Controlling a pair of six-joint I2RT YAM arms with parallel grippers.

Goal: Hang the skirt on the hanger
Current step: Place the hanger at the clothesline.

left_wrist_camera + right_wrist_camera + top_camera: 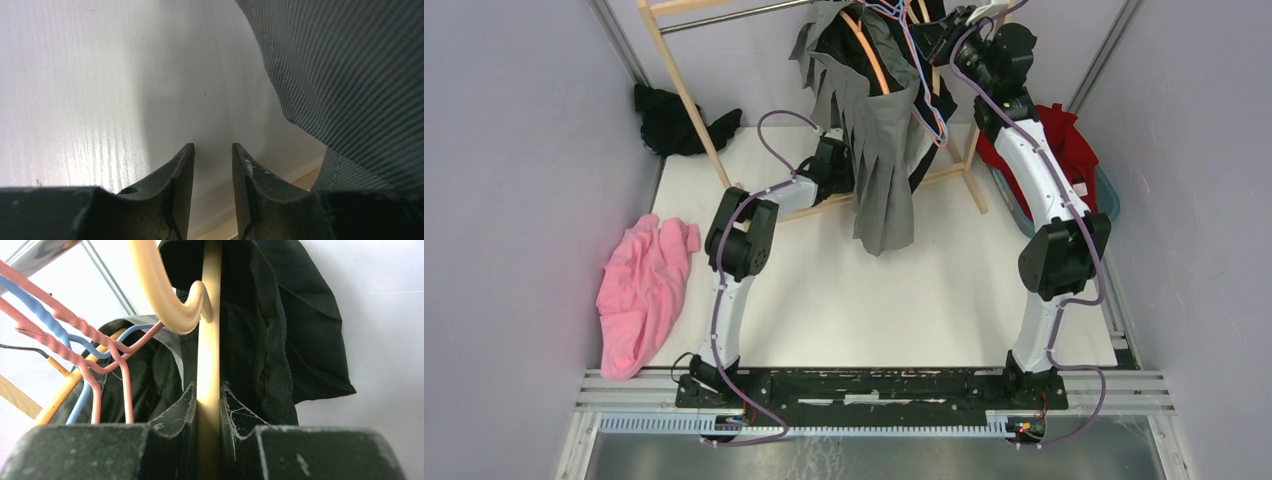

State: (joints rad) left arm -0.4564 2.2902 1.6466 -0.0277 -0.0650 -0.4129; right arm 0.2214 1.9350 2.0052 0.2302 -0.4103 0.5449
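The skirt (884, 190), grey pleated strips with jagged ends under black cloth, was draped on the hanger (209, 340) at the wooden rack (686, 95). The hanger was pinched by the right gripper (208, 405). The left gripper (212, 165) was held parted and empty beside the hem.

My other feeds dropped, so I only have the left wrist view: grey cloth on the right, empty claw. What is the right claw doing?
Observer: The right claw is shut on a cream hanger, up by the rack.
Operator: And where is the skirt?
Observer: The skirt hangs down from the rack's top, right beside your left claw.
Operator: Anything loose nearby?
Observer: A pink cloth lies far left.
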